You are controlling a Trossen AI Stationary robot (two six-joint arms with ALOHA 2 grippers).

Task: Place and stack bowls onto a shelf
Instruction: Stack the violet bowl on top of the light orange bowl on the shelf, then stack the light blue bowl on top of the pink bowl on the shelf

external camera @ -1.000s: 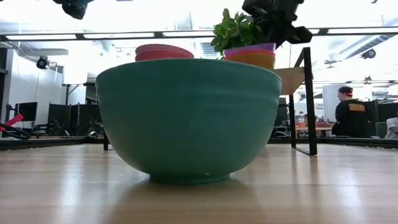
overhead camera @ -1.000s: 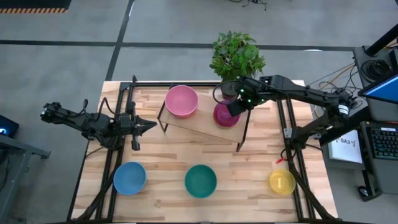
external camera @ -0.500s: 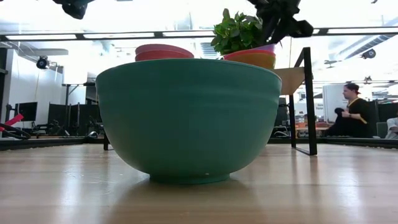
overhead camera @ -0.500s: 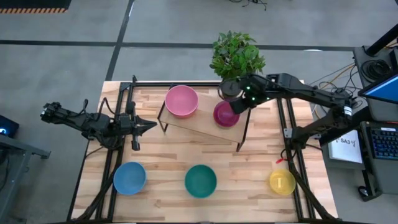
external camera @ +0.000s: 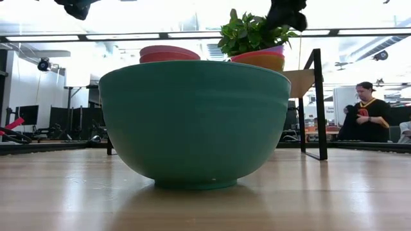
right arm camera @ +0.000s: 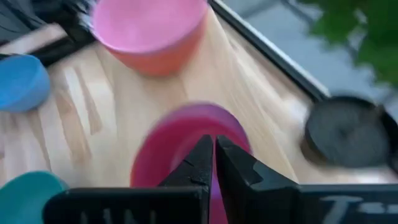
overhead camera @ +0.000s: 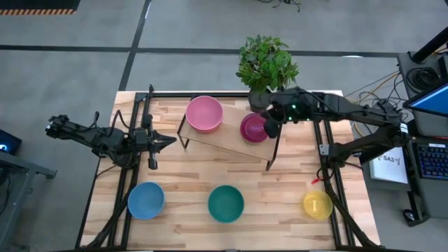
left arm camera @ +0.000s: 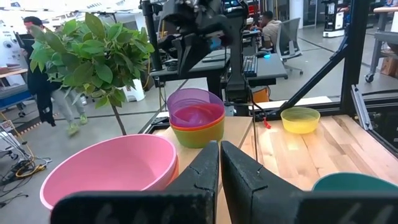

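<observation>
The shelf (overhead camera: pixel 225 142) stands on the far middle of the table. On it are two stacks: a pink bowl (overhead camera: pixel 204 113) on a red-orange one (left arm camera: pixel 175 169), and a purple bowl (overhead camera: pixel 252 129) on orange and lime green ones (left arm camera: pixel 198 132). The blue (overhead camera: pixel 145 200), teal (overhead camera: pixel 225 204) and yellow (overhead camera: pixel 317 204) bowls sit on the tabletop along its near side. My right gripper (overhead camera: pixel 270 127) is shut and hovers just above the right rim of the purple bowl (right arm camera: pixel 186 143), touching nothing. My left gripper (overhead camera: pixel 168 142) is shut and waits left of the shelf.
A black pot with a green plant (overhead camera: pixel 264 66) stands at the far edge, behind the shelf's right end. Black frame rails (overhead camera: pixel 124 189) run along both table sides. People move in the room beyond (external camera: pixel 363 115). Bare wood lies between the shelf and the near row of bowls.
My right gripper has risen from the purple bowl and moved toward the table's right edge, off the bowl's middle to its right rim. The purple bowl now sits lower in the orange bowl than a second ago.
</observation>
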